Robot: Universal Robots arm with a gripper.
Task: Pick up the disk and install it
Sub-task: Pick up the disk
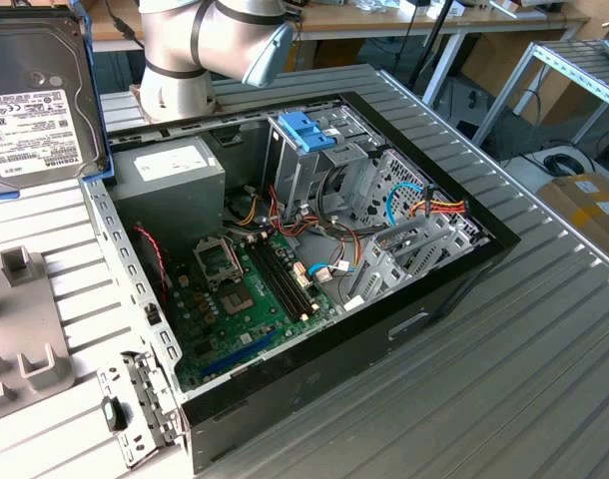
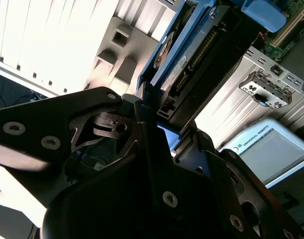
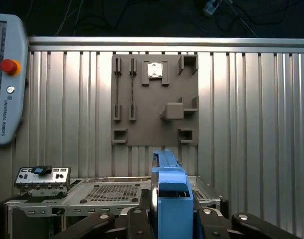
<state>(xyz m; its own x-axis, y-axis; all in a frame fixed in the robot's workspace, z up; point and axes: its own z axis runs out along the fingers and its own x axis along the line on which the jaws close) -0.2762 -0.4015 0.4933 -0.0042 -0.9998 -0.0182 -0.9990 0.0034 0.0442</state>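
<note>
The claw (image 2: 154, 107) is closed on the disk (image 2: 184, 59), clamping one narrow end between its two jaws. In the first wrist view the disk's light blue frame (image 3: 168, 174) is seen edge-on, rising out from between the jaws. No contact is seen between the disk and the surface (image 1: 544, 379); it is judged to be held clear of it.

In the exterior view the disk (image 1: 35, 100) is found at 10 o'clock from the open computer case (image 1: 424, 299), label face toward the camera, outside the case wall. The grey fixture plate (image 1: 25, 339) lies on the surface at 9 o'clock from the case.

Inside the case, the metal drive cage with its blue handle (image 1: 306, 130) stands at 12 o'clock, the power-supply box (image 1: 170, 175) at 10 o'clock and the motherboard (image 1: 245, 299) at 7 o'clock.

Progress is judged as follows:
- Pick-up: done. The disk is gripped and lifted.
- Installation: not done. The disk is well apart from the drive cage, and no part of it has entered the case.
</note>
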